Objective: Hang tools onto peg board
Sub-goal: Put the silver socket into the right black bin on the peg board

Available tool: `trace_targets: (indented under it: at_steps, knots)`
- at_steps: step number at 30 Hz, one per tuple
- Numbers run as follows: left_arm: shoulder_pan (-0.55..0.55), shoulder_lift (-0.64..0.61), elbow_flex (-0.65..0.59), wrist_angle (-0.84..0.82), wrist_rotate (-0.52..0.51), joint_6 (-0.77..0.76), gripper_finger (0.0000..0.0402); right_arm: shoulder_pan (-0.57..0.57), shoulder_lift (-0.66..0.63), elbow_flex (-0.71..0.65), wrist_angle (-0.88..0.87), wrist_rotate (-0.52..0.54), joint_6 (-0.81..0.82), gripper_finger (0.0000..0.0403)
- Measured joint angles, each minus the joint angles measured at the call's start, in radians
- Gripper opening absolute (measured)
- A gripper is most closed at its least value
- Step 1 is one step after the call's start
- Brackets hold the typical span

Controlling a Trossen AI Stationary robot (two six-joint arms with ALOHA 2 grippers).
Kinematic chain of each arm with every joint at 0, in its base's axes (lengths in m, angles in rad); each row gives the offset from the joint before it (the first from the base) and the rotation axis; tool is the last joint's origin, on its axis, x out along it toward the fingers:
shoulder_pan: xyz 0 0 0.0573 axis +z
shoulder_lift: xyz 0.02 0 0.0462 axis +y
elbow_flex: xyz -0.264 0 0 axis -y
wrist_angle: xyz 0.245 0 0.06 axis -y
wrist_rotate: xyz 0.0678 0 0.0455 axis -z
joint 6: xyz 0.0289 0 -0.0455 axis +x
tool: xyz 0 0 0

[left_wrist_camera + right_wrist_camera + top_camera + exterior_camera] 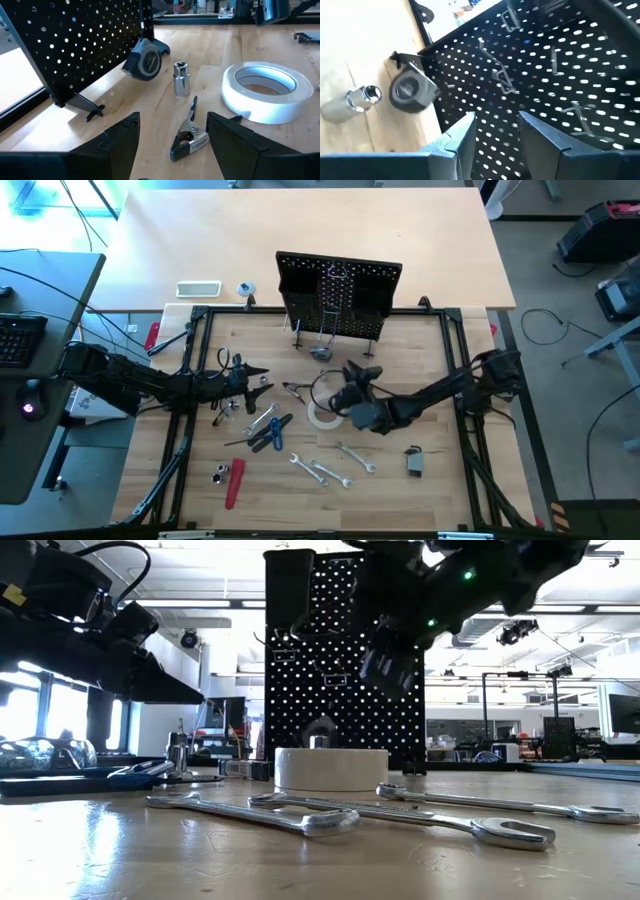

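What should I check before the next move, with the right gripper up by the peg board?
1. Right gripper empty: ok, open, nothing between its fingers.
2. Peg board upright on its legs: ok.
3. Tape measure hung: not ok, it lies on the table at the board's foot.
4. Left gripper open and empty: ok, with the spring clamp on the table ahead of it.
5. White tape roll and wrenches hung: not ok, on the table.
6. Free hook within reach: cannot tell.
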Motion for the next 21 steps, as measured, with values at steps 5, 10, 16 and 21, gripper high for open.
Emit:
trace_targets:
  at_steps: [5,10,16,21]
  knots:
    - [0.0,0.0,0.016,-0.001,0.0,0.014,0.022,0.079,-0.042,0.0,-0.004,0.029,0.006,0.014]
    - [0.0,-0.001,0.044,-0.065,-0.001,0.026,0.022,0.11,-0.07,0.0,-0.022,0.027,0.047,0.014]
    - [0.0,-0.001,0.187,-0.445,-0.023,0.055,0.022,0.171,-0.074,0.0,-0.151,0.048,0.116,0.014]
    - [0.001,-0.014,0.287,-0.723,-0.112,0.032,0.022,0.226,-0.074,0.0,-0.274,0.053,0.288,0.014]
